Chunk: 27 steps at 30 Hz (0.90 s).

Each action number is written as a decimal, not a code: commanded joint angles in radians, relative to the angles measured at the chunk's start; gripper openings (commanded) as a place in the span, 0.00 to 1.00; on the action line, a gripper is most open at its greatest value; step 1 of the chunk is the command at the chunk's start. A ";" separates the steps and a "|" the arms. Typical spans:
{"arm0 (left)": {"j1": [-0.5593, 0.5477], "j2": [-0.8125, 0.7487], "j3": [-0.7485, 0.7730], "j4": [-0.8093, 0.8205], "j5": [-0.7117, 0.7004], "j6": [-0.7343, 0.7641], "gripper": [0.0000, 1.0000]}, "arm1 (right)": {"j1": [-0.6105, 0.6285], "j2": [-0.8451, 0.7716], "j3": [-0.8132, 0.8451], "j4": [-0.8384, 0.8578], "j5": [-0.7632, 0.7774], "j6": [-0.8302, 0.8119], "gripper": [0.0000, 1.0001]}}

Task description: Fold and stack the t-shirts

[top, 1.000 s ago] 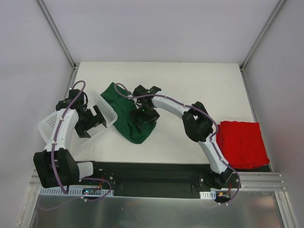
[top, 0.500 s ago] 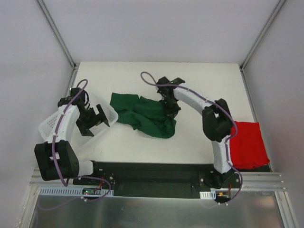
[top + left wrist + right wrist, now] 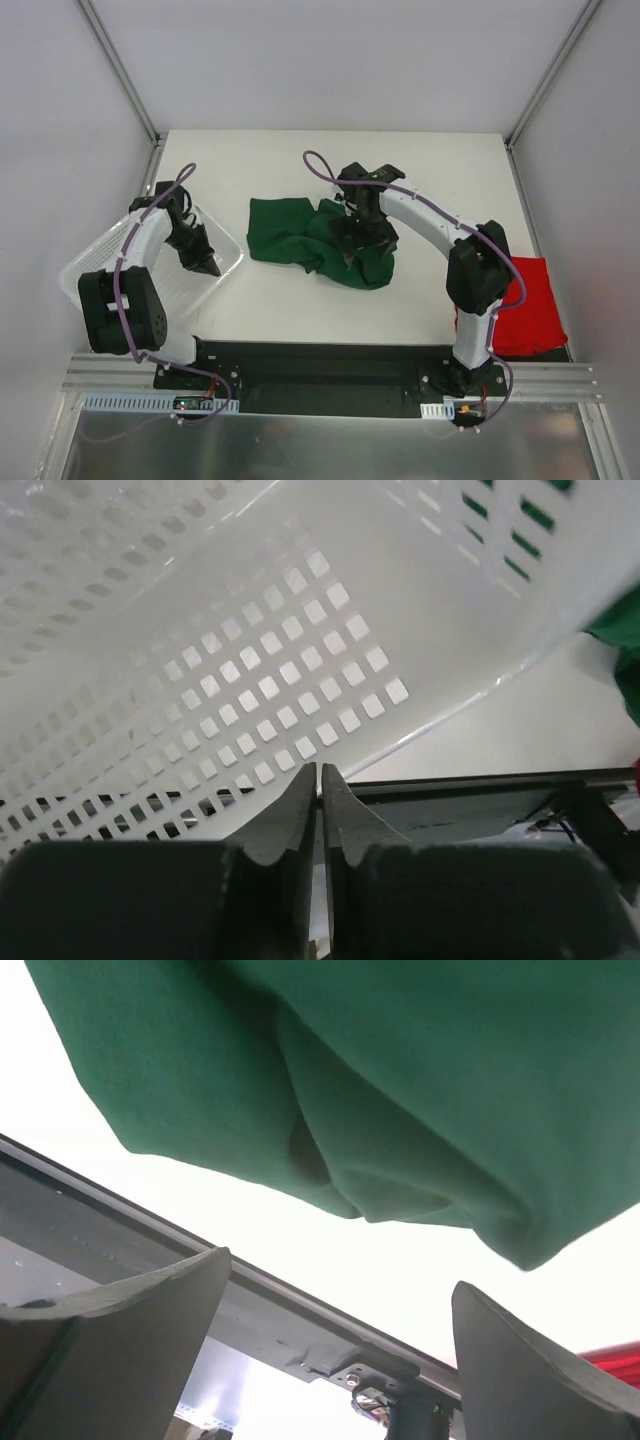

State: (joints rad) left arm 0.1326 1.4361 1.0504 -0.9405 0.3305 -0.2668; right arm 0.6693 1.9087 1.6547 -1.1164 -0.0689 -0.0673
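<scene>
white table (image 3: 300, 300), green t-shirt (image 3: 285, 230) lay left-right mid frame; my right gripper (image 3: 362, 238) hung wide open over its right end, left gripper (image 3: 210, 266) pinched on basket (image 3: 90, 275), left.

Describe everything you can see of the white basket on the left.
The white basket looks like thin plastic, with walls and floor perforated by rows of small square holes and a solid rim. It sits at the table's left edge, open side up, holding no clothes. The left gripper reaches into it, shut, its tips at the near right rim; it pinches the rim. The green t-shirt lies apart, to its right.
</scene>
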 commanded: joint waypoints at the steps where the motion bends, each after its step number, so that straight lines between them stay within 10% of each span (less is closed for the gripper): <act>1: -0.002 0.099 0.046 -0.012 -0.064 0.063 0.00 | -0.013 -0.040 0.040 -0.049 -0.031 0.006 0.96; 6: -0.089 0.083 0.174 -0.073 -0.100 0.028 0.00 | -0.014 -0.037 0.047 -0.060 -0.040 0.006 0.96; 10: -0.180 0.040 0.337 -0.142 -0.145 -0.017 0.32 | -0.014 -0.031 0.037 -0.060 -0.057 0.008 0.96; 11: -0.210 0.031 0.364 -0.161 -0.178 -0.038 0.58 | -0.013 -0.028 0.034 -0.059 -0.061 0.008 0.96; 13: -0.285 0.001 0.405 -0.194 -0.248 -0.055 0.65 | -0.014 -0.025 0.030 -0.054 -0.074 0.009 0.96; 15: -0.320 -0.026 0.393 -0.201 -0.277 -0.064 0.99 | -0.014 -0.022 0.027 -0.045 -0.091 0.011 0.96; 21: -0.337 -0.143 0.134 -0.225 -0.220 -0.058 0.99 | -0.014 -0.005 0.022 -0.022 -0.132 0.020 0.96; 27: -0.337 -0.169 0.060 -0.236 -0.464 -0.098 0.99 | -0.013 0.009 0.014 -0.002 -0.175 0.027 0.96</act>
State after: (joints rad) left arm -0.2081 1.2739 1.0641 -1.1381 0.0368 -0.3328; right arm 0.6556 1.9099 1.6657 -1.1263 -0.1921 -0.0589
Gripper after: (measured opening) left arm 0.993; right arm 0.959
